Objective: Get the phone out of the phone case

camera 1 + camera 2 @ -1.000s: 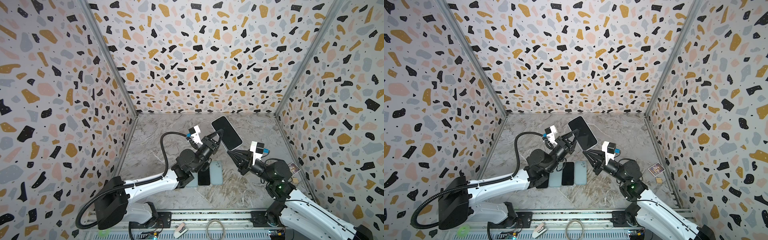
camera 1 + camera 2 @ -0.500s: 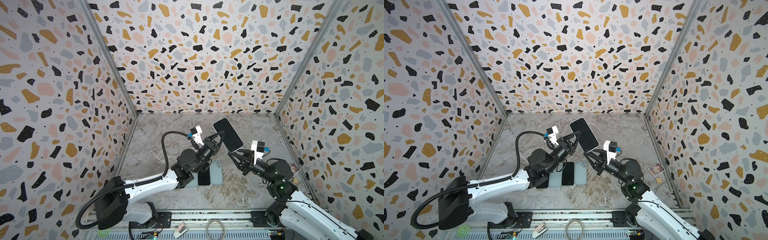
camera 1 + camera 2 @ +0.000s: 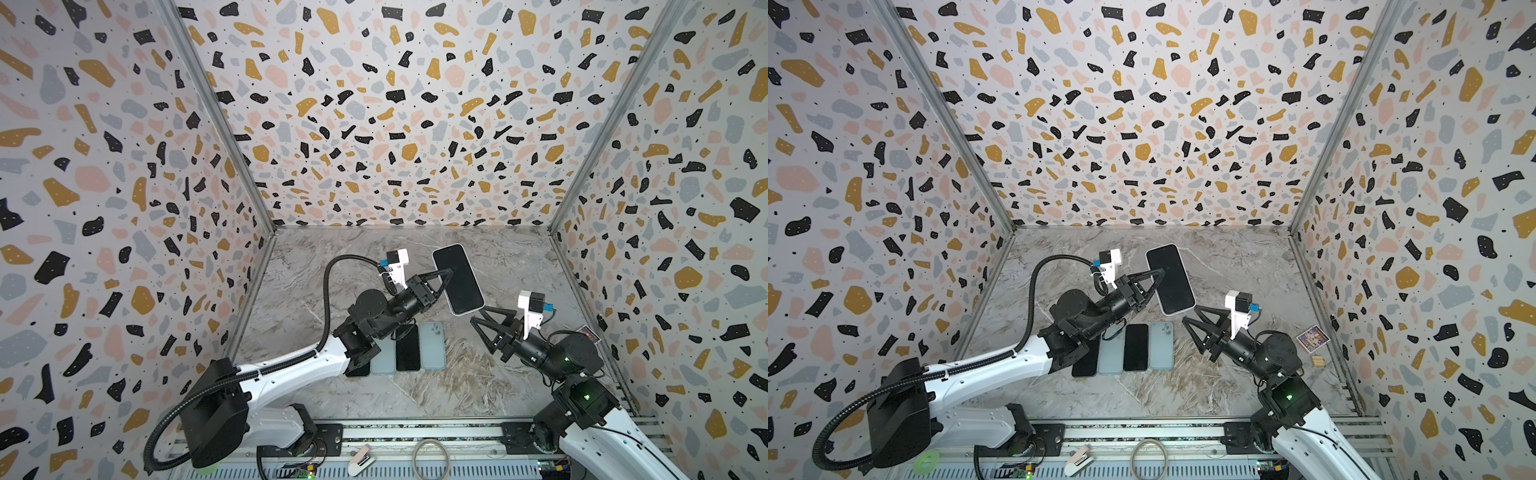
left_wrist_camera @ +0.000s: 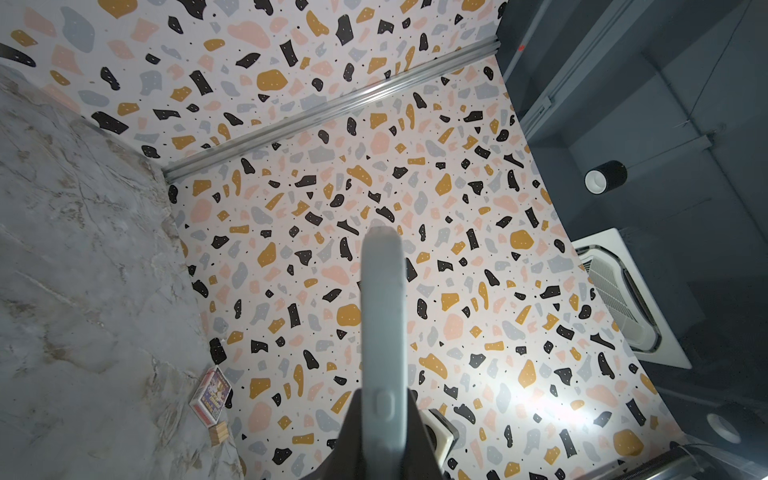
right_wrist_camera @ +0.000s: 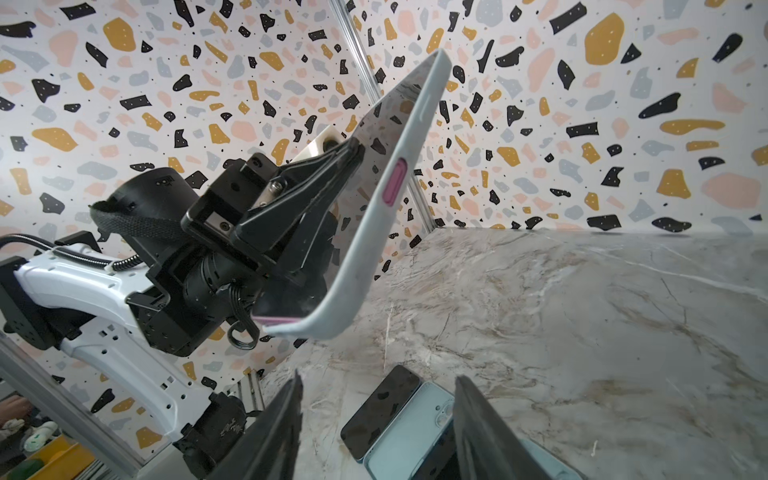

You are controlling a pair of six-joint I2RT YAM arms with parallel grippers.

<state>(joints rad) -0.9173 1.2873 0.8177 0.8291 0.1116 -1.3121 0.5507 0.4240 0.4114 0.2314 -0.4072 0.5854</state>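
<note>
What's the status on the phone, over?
Left hand shut on phone, held aloft. Right hand open, below it, apart. Phone still in case. Nothing between them; spare phones lie underneath.

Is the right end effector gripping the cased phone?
No: the right end effector hangs open, clear of the cased phone.

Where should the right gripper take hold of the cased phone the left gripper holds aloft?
Probably the cased phone's free end nearest the right gripper, approached lengthwise: the left gripper pinches one long edge, leaving that end clear, facing the open jaws.
</note>
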